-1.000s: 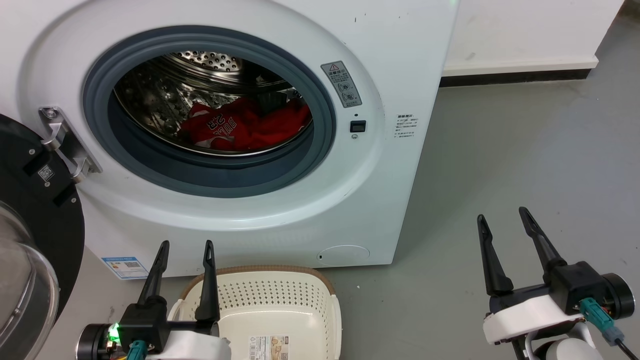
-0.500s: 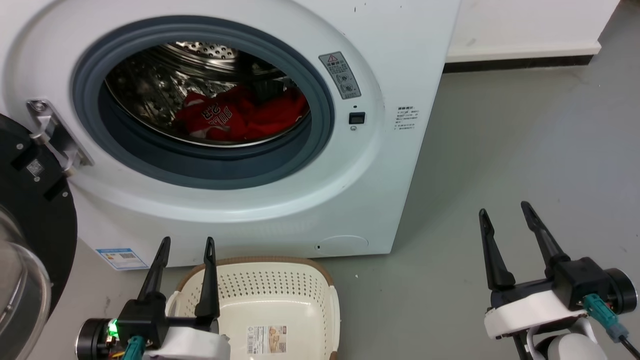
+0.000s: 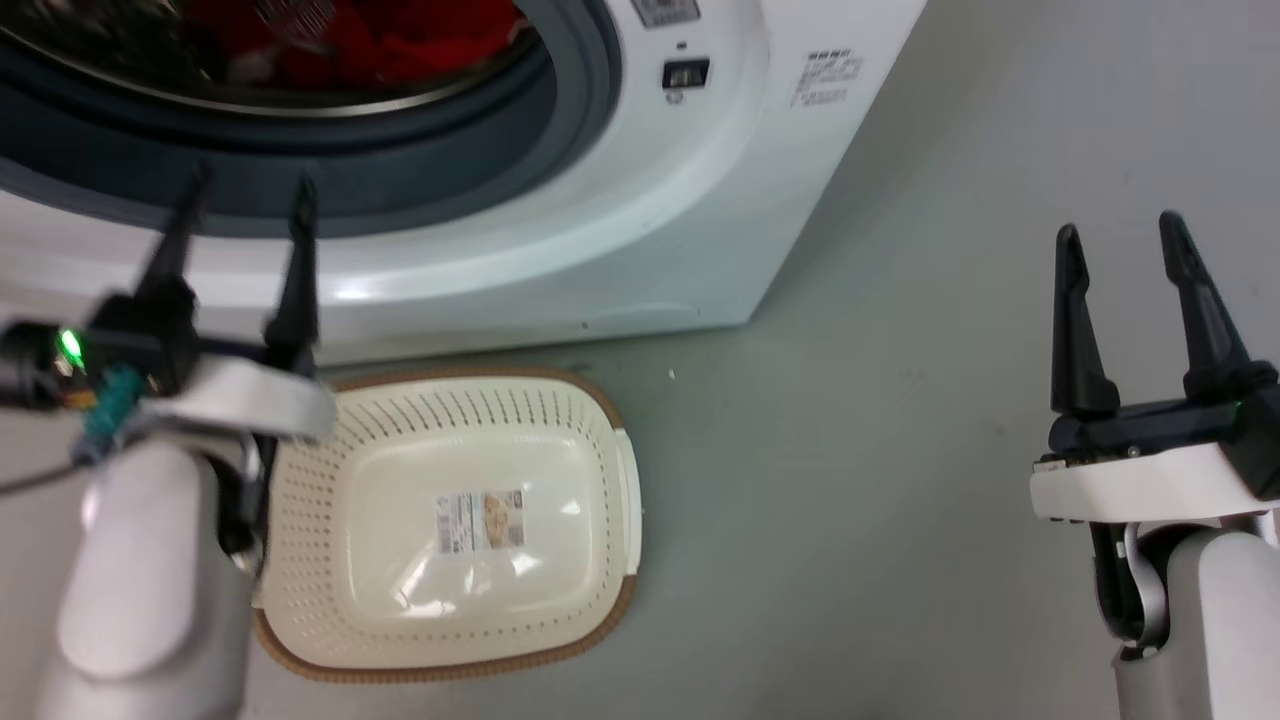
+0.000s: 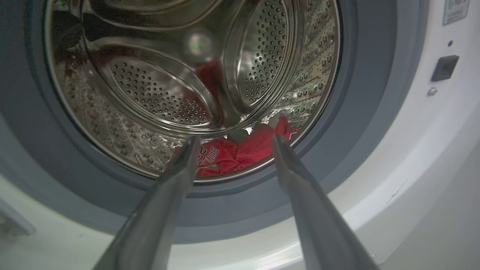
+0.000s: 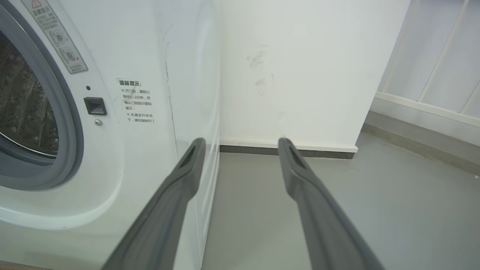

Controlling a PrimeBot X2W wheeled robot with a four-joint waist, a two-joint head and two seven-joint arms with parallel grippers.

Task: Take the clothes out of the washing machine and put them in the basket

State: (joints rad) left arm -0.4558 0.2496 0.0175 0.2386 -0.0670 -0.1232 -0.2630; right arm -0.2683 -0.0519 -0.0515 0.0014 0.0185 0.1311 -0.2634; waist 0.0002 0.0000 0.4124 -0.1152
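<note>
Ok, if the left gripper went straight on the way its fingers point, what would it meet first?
Probably the red clothes low in the drum: the left gripper aims into the opening, just above the grey door ring. Depth is unclear, so it might clip that ring first.

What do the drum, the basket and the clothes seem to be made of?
Drum: likely stainless steel, shiny; it mirrors light and is punched with holes.
Basket: apparently cream plastic, glossy, with moulded holes and a brown woven-look rim.
Clothes: red soft fabric, matte, crumpled in folds.
</note>
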